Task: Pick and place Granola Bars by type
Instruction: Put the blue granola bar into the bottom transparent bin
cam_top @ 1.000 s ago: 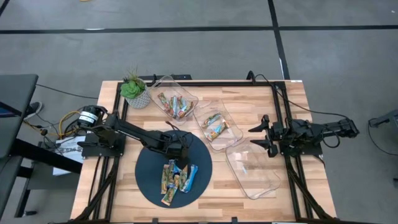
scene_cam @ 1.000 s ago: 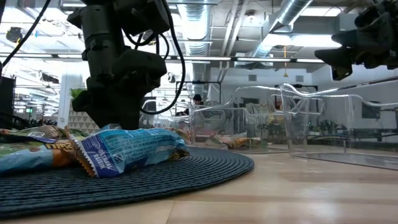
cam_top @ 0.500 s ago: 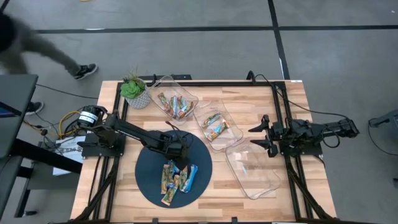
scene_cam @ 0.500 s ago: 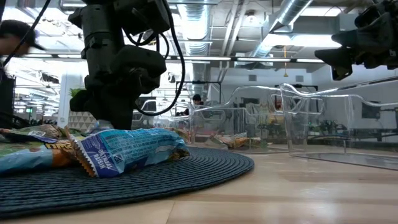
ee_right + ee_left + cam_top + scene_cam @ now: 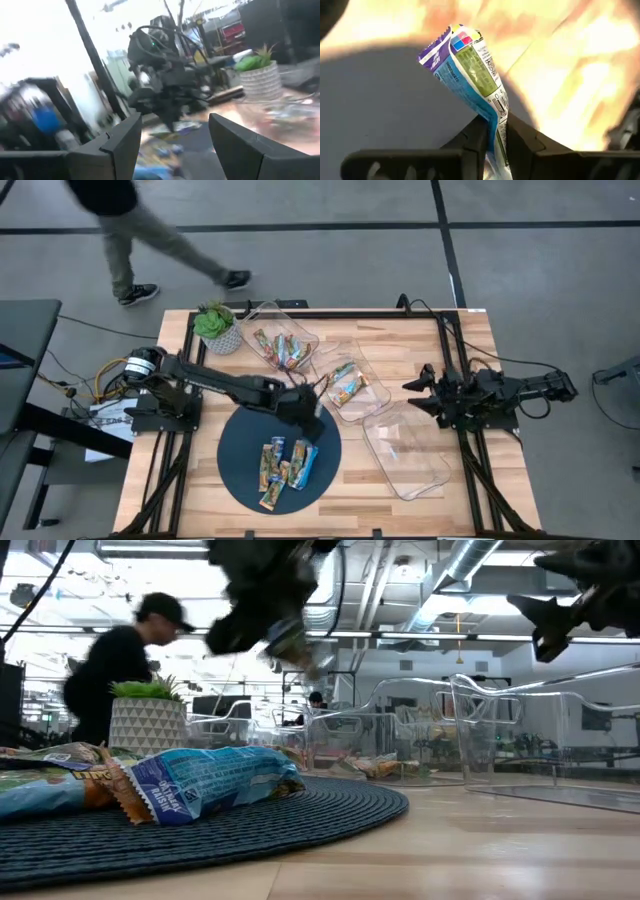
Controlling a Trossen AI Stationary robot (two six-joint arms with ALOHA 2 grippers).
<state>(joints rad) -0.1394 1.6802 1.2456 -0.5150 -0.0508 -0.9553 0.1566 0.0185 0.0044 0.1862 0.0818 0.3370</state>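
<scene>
Left gripper [image 5: 318, 385] is raised above the far right edge of the round dark mat [image 5: 240, 470], fingers pinched on one blue-wrapped granola bar [image 5: 475, 80]; the bar sticks out forward past the fingertips. Just beyond it lies the middle clear tray [image 5: 368, 402], already holding bars. Behind and below the gripper, the remaining granola bars [image 5: 282, 465] sit clustered on the mat. Air around the gripper is open.

Right gripper [image 5: 412, 388] hovers with fingers spread, holding nothing, by the far edge of the nearest clear tray [image 5: 435, 475].

A person [image 5: 115, 665] walks past beyond the table.
</scene>
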